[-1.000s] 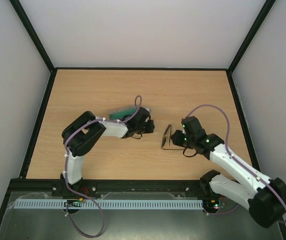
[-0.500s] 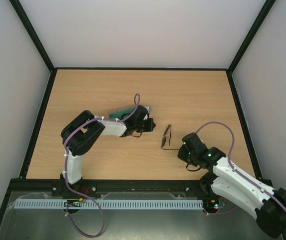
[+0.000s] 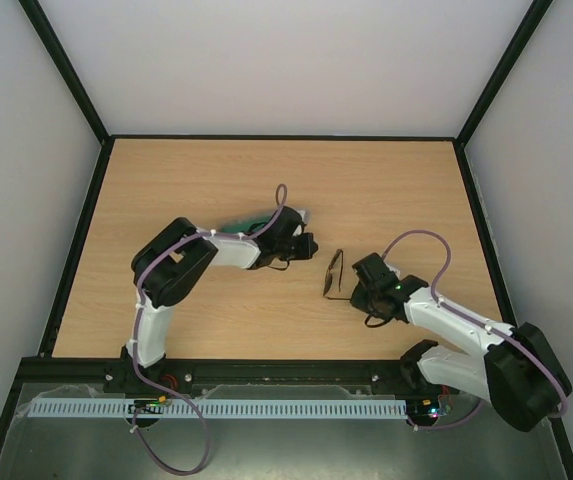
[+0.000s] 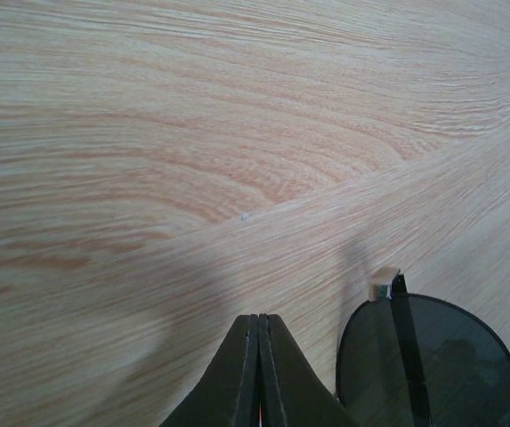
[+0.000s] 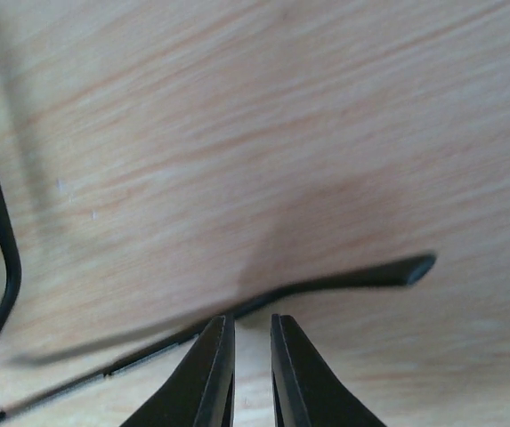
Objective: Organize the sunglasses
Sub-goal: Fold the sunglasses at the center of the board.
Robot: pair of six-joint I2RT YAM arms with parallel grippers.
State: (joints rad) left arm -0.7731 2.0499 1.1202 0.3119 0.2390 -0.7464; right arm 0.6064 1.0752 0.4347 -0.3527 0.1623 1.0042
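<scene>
Sunglasses with round dark lenses and a thin dark wire frame [image 3: 334,272] lie on the light wooden table [image 3: 196,180] at centre frame in the top view, between the left gripper [image 3: 313,245] and the right gripper [image 3: 356,290].

The left wrist view shows that gripper's jaws pressed together and holding nothing, with one tinted lens at lower right.

In the right wrist view the jaws stand narrowly apart, and a slim temple arm crosses just beyond their tips.

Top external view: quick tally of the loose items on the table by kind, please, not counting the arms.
Sunglasses: 1
Green-lined case, mostly covered by the left arm: 1
Total: 2
</scene>
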